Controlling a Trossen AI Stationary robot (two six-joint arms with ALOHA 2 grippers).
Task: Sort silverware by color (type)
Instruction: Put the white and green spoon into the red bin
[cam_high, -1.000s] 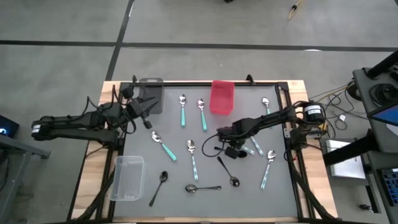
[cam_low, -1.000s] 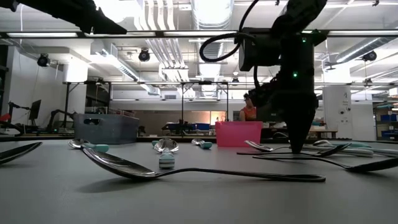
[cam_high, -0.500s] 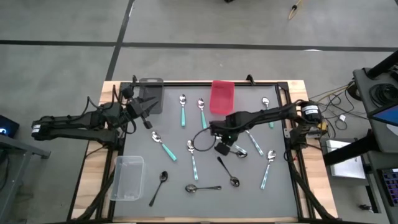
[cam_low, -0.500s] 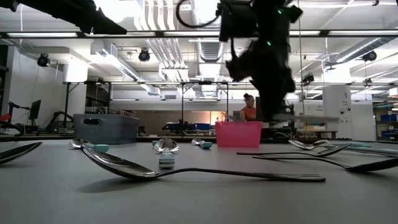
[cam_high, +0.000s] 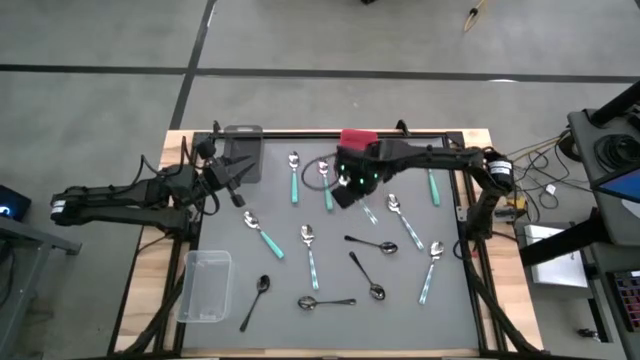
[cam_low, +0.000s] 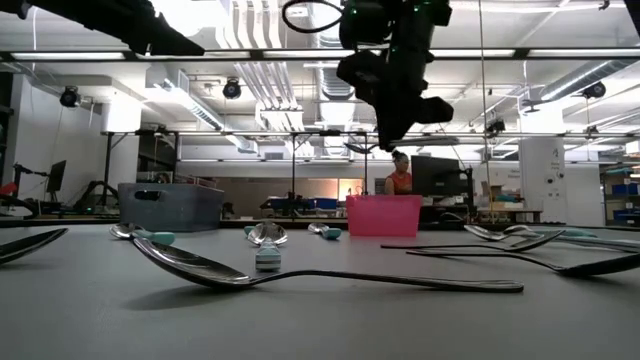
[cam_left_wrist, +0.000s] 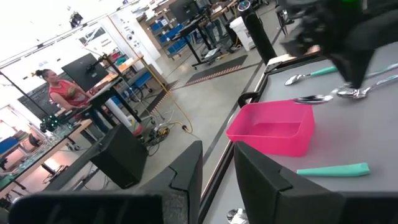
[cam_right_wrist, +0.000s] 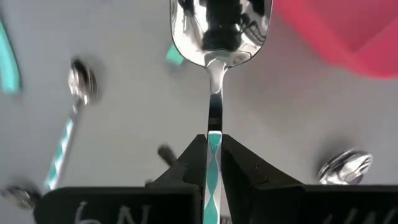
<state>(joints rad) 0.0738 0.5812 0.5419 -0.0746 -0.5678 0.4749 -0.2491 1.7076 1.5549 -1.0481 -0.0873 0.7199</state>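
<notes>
My right gripper (cam_high: 343, 188) hangs above the table just in front of the red bin (cam_high: 358, 143), shut on a teal-handled spoon (cam_right_wrist: 220, 25). More teal-handled spoons (cam_high: 294, 178) lie spread over the grey mat. Black spoons (cam_high: 370, 243) lie toward the near side. One black spoon (cam_low: 300, 275) lies close in the low view. My left gripper (cam_high: 240, 178) waits open and level by the grey bin (cam_high: 242, 150), with nothing between its fingers (cam_left_wrist: 186, 180). My right gripper pinches the spoon's teal handle (cam_right_wrist: 213, 144) between its two fingers (cam_right_wrist: 196, 158), close to the metal neck. The fingers slant steeply down from above and lie across the spoon. The bowl sticks out to one side of the fingertips, and the spoon is lifted clear of the table.
A clear bin (cam_high: 205, 285) stands at the near left of the mat. The red bin (cam_low: 383, 215) and grey bin (cam_low: 170, 205) stand along the far edge. A black rail (cam_high: 300, 134) frames the mat. A person sits in the room beyond the table.
My right gripper has risen from the mat with the teal-handled spoon and gone toward the far edge and the red bin, rolling as it went. The black spoon it stood over now lies in plain view.
</notes>
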